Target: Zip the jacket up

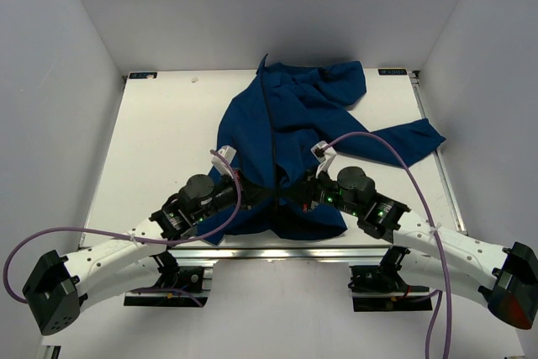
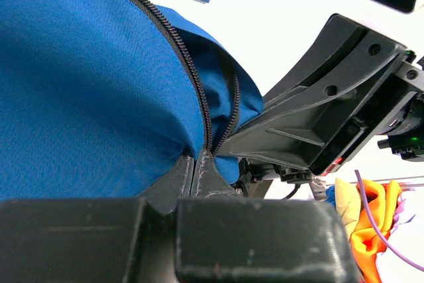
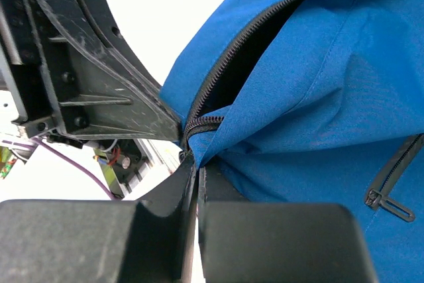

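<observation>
Table: flat white top, matte. A metal rail runs along the near edge. Two small blue labels sit at the far corners.

Room: plain pale grey walls close in on the left, far and right sides. Lighting is even and the shadows are soft.

Jacket: royal blue. It lies crumpled at the centre of the table, a little right of middle, and reaches from the far edge down to the near rail. One sleeve trails out to the right, flat on the table. The front zipper shows as a dark line running from far to near. Its two sides are parted near the hem, with black lining in the gap.

Left gripper: fingers pinched together on the zipper edge at the jacket's hem, with the teeth running up from the tips. From above it sits at the near hem, left of the zipper line.

Right gripper: fingers closed narrow on the other hem corner, at the zipper's bottom end. It is just beside the left gripper, almost tip to tip.

A pocket zipper with a small pull shows on the right front panel.

Purple cables loop over both arms.

In the left wrist view, orange and yellow cloth lies beyond the table edge. What it is cannot be told.
</observation>
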Tool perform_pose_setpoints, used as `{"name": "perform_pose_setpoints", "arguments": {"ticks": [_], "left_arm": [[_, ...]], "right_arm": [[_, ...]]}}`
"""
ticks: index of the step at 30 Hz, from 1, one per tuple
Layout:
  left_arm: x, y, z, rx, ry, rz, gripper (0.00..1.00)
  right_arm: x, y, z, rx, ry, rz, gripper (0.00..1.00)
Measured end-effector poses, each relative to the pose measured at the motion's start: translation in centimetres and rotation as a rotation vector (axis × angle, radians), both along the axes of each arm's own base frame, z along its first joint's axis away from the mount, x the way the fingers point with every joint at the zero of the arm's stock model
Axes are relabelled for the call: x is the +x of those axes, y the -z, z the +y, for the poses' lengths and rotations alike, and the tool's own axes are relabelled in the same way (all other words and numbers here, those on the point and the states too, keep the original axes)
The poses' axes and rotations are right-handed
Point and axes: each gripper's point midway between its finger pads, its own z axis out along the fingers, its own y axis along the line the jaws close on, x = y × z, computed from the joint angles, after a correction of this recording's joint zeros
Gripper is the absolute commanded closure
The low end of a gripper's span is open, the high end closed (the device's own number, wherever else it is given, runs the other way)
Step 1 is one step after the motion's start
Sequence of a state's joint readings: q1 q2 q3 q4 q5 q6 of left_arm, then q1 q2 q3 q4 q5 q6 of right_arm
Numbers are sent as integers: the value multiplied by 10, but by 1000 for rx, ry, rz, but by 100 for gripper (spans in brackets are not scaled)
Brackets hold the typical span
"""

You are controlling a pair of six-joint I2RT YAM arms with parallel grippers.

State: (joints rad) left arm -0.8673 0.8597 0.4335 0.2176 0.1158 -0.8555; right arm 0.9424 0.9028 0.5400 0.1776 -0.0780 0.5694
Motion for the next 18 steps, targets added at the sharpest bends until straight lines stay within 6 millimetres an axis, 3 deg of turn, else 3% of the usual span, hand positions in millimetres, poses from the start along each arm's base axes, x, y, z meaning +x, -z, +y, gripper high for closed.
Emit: {"name": "perform_pose_setpoints", "arguments": {"ticks": [18], "left_arm": [[0,0,0,-2,-1,2,100]], "right_arm": [[6,-5,0,24,38,3,100]]}}
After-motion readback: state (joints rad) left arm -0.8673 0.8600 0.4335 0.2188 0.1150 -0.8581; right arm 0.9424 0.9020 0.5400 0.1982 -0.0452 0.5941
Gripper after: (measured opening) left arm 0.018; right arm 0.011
